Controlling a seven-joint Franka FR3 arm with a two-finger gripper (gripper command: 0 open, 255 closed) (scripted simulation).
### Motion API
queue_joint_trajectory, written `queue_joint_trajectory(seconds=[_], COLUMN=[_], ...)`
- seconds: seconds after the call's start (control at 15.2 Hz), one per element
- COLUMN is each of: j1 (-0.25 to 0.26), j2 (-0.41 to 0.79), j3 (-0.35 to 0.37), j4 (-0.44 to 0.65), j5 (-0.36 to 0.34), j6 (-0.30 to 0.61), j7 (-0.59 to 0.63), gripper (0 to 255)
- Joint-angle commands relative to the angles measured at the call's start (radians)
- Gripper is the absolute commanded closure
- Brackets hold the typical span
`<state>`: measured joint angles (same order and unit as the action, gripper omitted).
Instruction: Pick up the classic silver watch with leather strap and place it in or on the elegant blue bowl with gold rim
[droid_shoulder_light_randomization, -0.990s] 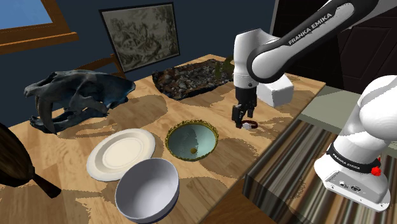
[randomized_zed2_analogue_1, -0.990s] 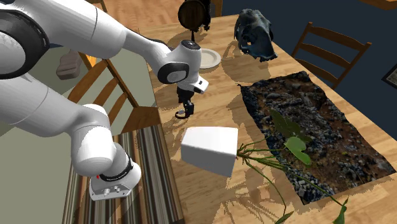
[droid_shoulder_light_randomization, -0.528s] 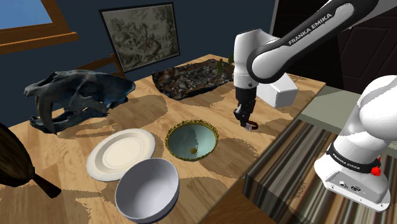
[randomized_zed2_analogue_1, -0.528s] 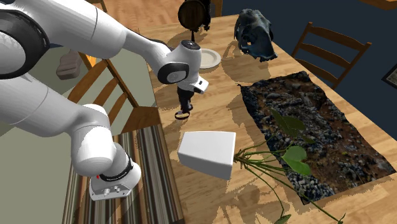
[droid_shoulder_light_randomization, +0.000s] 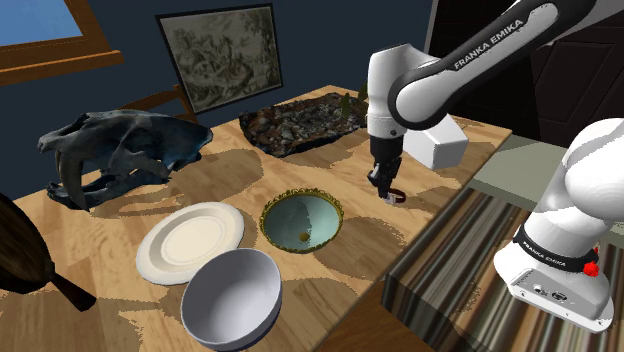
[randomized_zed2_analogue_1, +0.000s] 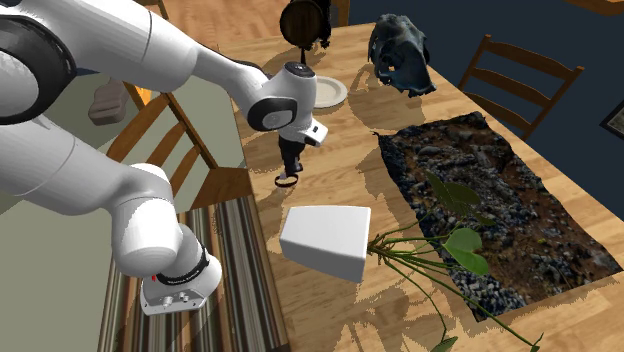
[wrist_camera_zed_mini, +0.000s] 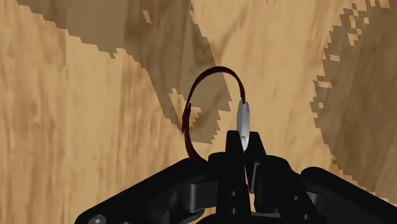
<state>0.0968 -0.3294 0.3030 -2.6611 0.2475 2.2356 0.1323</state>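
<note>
A light wooden table (droid_shoulder_light_randomization: 235, 165), dappled with shadow, takes up the middle of the room. Behind it is a dark blue wall (droid_shoulder_light_randomization: 140, 50) with a framed picture (droid_shoulder_light_randomization: 225, 57) and, beside that, a wooden window frame (droid_shoulder_light_randomization: 55, 45). One wooden chair (randomized_zed2_analogue_1: 533, 56) stands at the table's far side and another (randomized_zed2_analogue_1: 222, 187) at its near side. A striped stand rises above the grey-green floor (randomized_zed2_analogue_1: 50, 270).

My gripper (droid_shoulder_light_randomization: 385, 192) points straight down near the table's (droid_shoulder_light_randomization: 240, 172) edge on my stand's side. My fingers are drawn together on the small watch (droid_shoulder_light_randomization: 395, 198), low at the wood. The gold-rimmed blue bowl (droid_shoulder_light_randomization: 290, 215) sits further along that edge. A white plate (droid_shoulder_light_randomization: 190, 241) and a grey bowl (droid_shoulder_light_randomization: 231, 297) lie just beyond it.
</note>
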Motion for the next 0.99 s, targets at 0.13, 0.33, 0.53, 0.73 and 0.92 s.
queue_joint_trajectory(seconds=[0.13,0.33,0.53,0.73,0.92], j1=[0.0,0.0,0.0,-0.001,-0.001], j2=[-0.038,-0.066,-0.091,-0.113,-0.132], j3=[-0.007,-0.013,-0.019,-0.025,-0.031], j4=[0.021,0.042,0.065,0.09,0.117], j5=[-0.002,-0.004,-0.007,-0.011,-0.014], j6=[-0.059,-0.108,-0.155,-0.202,-0.248], j7=[0.002,0.004,0.006,0.009,0.012], gripper=[255,255,255,255,255])
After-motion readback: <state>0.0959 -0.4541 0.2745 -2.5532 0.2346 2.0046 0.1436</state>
